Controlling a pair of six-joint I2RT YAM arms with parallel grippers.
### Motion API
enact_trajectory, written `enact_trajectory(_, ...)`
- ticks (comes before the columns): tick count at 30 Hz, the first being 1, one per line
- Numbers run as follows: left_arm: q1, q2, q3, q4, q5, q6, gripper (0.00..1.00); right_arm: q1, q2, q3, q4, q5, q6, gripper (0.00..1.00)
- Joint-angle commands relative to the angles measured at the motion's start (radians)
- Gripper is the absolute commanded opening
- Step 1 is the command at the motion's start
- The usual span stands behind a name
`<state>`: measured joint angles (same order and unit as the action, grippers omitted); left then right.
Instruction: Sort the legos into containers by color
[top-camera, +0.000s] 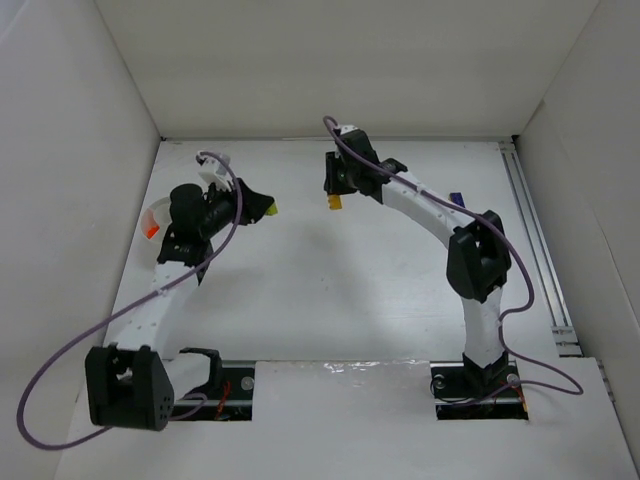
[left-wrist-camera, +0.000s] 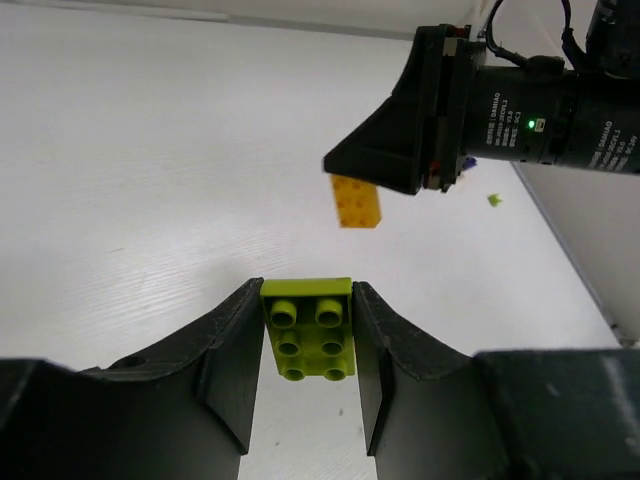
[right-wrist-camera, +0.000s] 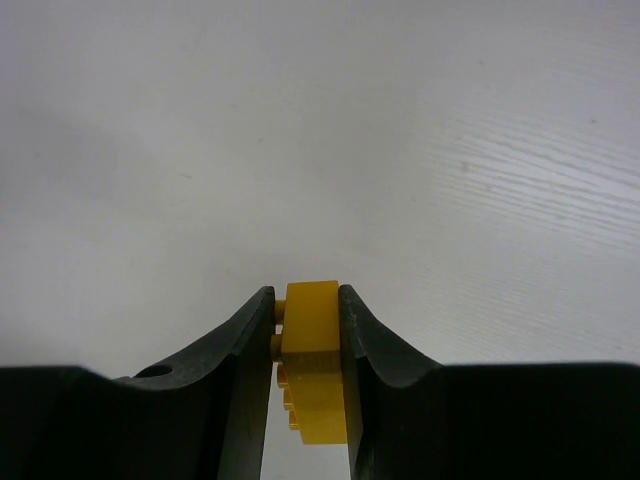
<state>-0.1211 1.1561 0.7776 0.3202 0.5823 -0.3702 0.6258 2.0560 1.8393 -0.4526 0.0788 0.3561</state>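
Two grips — left end effector (left-wrist-camera: 307, 302) clamps lime lego (left-wrist-camera: 308, 330), right end effector (right-wrist-camera: 305, 300) yellow lego (right-wrist-camera: 312, 335).

I have a lime brick (left-wrist-camera: 310, 340) clamped flat between the fingers of the left pincer (left-wrist-camera: 307, 292). Six studs show, in two columns, facing my wrist camera. A yellow brick (right-wrist-camera: 312, 350) is pinched by its sides in the right pincer (right-wrist-camera: 305, 292), studs pointing left, and it looks to be held off the desk (left-wrist-camera: 150, 150). A purple-blue brick (top-camera: 457, 200) lies on the desk over on the right, with a tiny lime piece (left-wrist-camera: 494, 200) near it. The white bowl (top-camera: 160, 210) sits at the left, partly hidden, with something orange-red (top-camera: 152, 231) showing inside its rim.
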Motion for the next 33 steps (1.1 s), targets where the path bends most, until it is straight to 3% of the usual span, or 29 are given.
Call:
enact_trajectory(1, 0.032, -0.199, -0.049, -0.102, -0.085, 0.126, 0.0, -0.028, -0.068, -0.084, 0.012, 0.027, -0.032, 0.0)
enact_trajectory(5, 0.083, -0.447, -0.139, -0.234, -0.303, 0.212, 0.0, -0.083, -0.106, -0.193, 0.012, 0.036, -0.042, 0.0)
enact_trajectory(8, 0.113, -0.585, -0.188, -0.329, -0.485, 0.191, 0.0, -0.109, -0.126, -0.256, 0.012, 0.026, -0.051, 0.0)
enact_trajectory(11, 0.113, -0.642, -0.222, -0.365, -0.581, 0.191, 0.0, -0.135, -0.135, -0.294, 0.012, 0.026, -0.06, 0.0)
enact_trajectory(14, 0.113, -0.653, -0.245, -0.365, -0.64, 0.182, 0.0, -0.146, -0.135, -0.321, 0.002, 0.026, -0.06, 0.13)
enact_trajectory(17, 0.113, -0.633, -0.264, -0.339, -0.688, 0.2, 0.0, -0.167, -0.135, -0.342, 0.002, 0.015, -0.06, 0.47)
enact_trajectory(20, 0.113, -0.598, -0.264, -0.314, -0.769, 0.209, 0.0, -0.176, -0.155, -0.353, 0.002, 0.015, -0.069, 0.64)
enact_trajectory(30, 0.279, -0.486, -0.253, -0.285, -0.699, 0.353, 0.0, -0.198, -0.165, -0.339, -0.032, -0.031, -0.082, 0.69)
enact_trajectory(33, 0.371, -0.443, -0.235, -0.274, -0.593, 0.367, 0.0, -0.207, -0.18, -0.339, -0.032, -0.149, -0.133, 0.69)
